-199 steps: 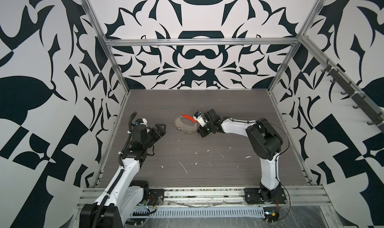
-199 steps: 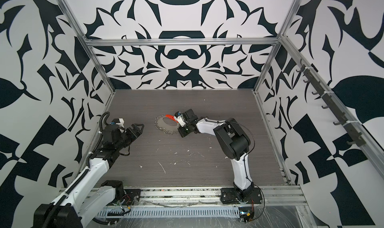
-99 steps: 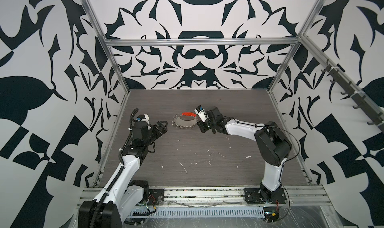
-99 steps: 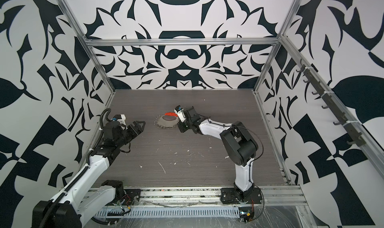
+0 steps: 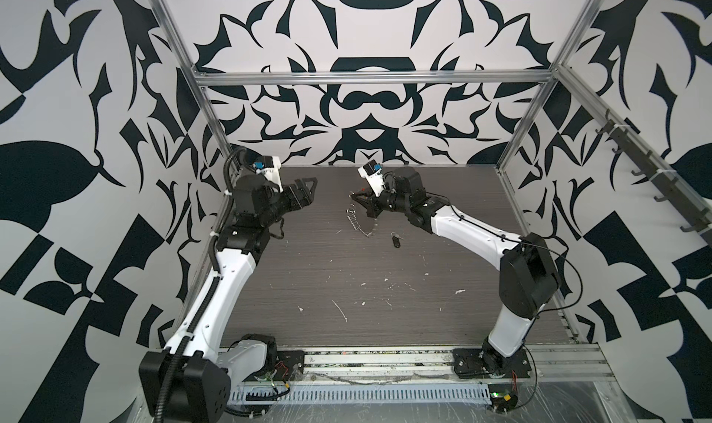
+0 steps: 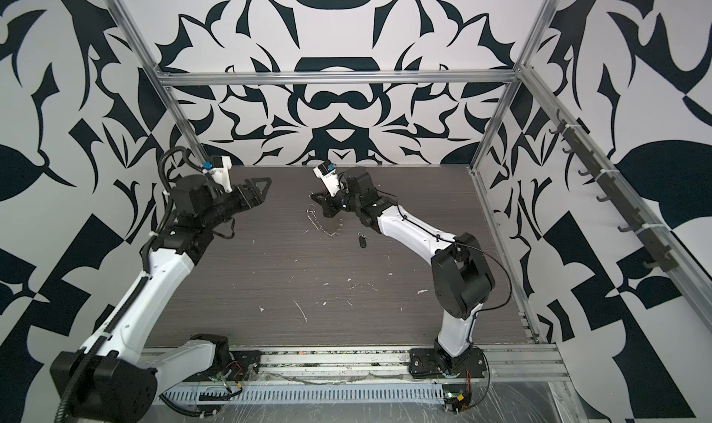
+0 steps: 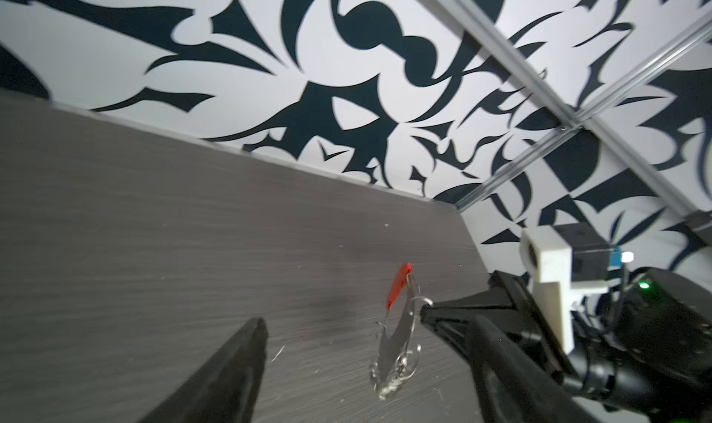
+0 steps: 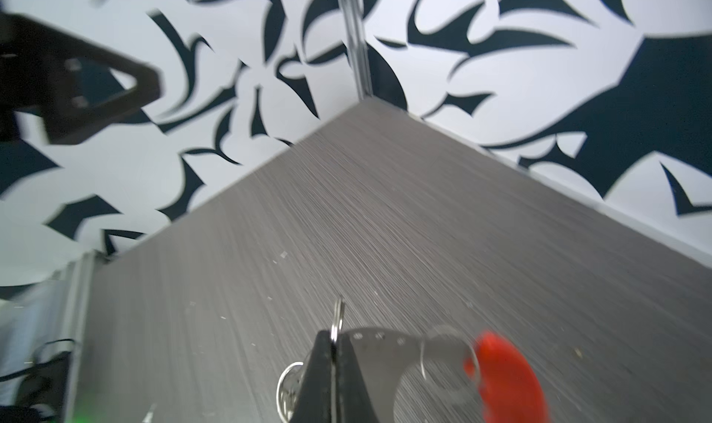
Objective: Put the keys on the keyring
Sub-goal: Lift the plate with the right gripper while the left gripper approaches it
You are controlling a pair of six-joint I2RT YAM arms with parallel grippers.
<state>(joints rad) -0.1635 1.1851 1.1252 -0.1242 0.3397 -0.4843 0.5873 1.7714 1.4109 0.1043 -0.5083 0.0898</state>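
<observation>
**Ring up in your right hand, key down on the table**

Top views: your right gripper [image 5: 354, 198] is pressed together on the keyring [image 5: 360, 224], which hangs off its tips as a slack chain. You cannot tell from here whether its low end touches the table [image 5: 346, 286]. The key [image 5: 394, 242] lies flat on the table, just beside the chain's low end and under your right forearm, apart from both grippers. Your left gripper [image 5: 310, 188] is raised, fingers spread, nothing in it, facing the keyring across a gap. Both top views show the same layout: key [image 6: 362, 242], keyring [image 6: 321, 226].

Left wrist: the keyring [image 7: 397, 336] shows edge-on between your spread fingers [image 7: 239, 363]. The red section [image 7: 398, 286] is at one end and the silver links are bunched at the other. It is blurred, so it may be swinging.

Right wrist: jaws tight on the small split ring [image 8: 338, 317], red section off to one side. The pinch sits at the very tips, a thin hold.

Doing it well, as I judge it: the step is presenting the keyring for threading.
- Hold your right hand dead steady and let the chain settle.
- Don't loosen that pinch.
- Bring your left gripper down on the key's black body, leaving its tiny ring free.
- Come in from the open side so you don't brush the chain or the forearm above.
- Go slow, since the key is small and may skid
</observation>
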